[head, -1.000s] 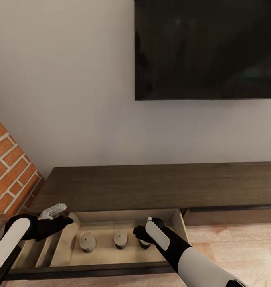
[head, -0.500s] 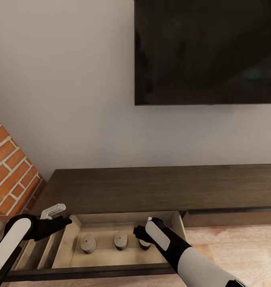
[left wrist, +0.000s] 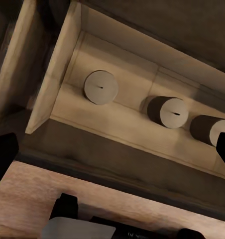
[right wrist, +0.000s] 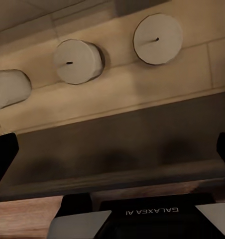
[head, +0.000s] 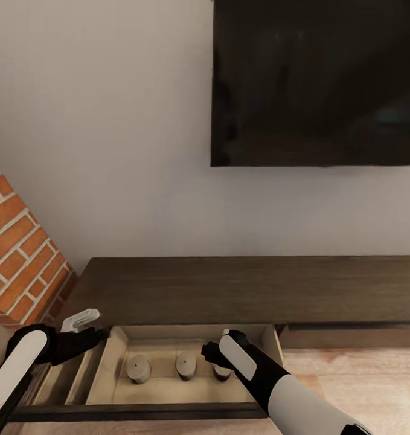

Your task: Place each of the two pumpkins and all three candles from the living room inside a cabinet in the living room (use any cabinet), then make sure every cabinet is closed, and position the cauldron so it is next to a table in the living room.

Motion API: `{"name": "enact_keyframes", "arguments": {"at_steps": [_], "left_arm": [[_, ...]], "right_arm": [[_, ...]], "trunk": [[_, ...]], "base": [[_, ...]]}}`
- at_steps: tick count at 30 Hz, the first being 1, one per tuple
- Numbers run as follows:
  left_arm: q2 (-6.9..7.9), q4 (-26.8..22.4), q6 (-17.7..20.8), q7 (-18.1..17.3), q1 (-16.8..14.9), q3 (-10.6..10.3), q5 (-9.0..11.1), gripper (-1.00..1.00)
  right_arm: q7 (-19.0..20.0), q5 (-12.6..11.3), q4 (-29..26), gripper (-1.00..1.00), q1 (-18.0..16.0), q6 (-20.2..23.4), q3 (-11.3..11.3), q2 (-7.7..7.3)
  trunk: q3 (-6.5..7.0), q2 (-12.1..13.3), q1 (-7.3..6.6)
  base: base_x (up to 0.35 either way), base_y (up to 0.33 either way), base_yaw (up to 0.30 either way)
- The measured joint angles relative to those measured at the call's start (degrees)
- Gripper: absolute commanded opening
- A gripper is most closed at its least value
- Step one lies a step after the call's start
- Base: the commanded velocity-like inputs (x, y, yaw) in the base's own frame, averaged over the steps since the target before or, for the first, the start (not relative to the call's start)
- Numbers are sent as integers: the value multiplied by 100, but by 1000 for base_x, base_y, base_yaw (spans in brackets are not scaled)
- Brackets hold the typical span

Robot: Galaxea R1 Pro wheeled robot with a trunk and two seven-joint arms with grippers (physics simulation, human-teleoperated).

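A dark television (head: 316, 81) hangs on the wall above the long dark brown cabinet (head: 247, 287), beside a brick column (head: 17, 260). The cabinet's pale drawer (head: 117, 347) is pulled out, holding three candles (head: 138, 367) upright in a row. Both grippers hover above it, the left gripper (head: 102, 332) and right gripper (head: 208, 353) spread, pinching nothing.

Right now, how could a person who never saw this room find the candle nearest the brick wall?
Below the wall television runs a long dark wooden cabinet, with one drawer pulled open at its brick-wall end. Three short candles stand in a row inside it. The one you want is the end candle nearest the bricks, farthest from the right hand.
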Motion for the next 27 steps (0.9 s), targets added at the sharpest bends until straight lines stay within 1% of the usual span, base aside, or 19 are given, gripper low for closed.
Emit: {"name": "enact_keyframes", "arguments": {"at_steps": [4,8,12,23,27], "left_arm": [[0,-3,6,0,0,0,1,100],[0,-3,6,0,-2,-2,-5,100],[0,-3,7,-4,-2,-2,-5,100],[-1,-5,8,-9,-2,-2,-1,100],[-1,-6,8,-9,-2,1,-1,100]], "right_arm": [[-7,0,2,100,0,0,0,0],[-4,0,0,100,1,3,-3,-3],[-2,0,0,100,1,1,-7,-9],[7,0,0,100,1,8,-10,-10],[8,0,-4,100,1,9,-9,-10]], "trunk": [[72,160,-88],[144,321,-175],[216,481,-263],[413,923,-505],[485,1083,-591]], "base": [[0,0,240],[-89,12,60],[-126,24,9],[-10,2,-53],[-125,0,-2]]}}
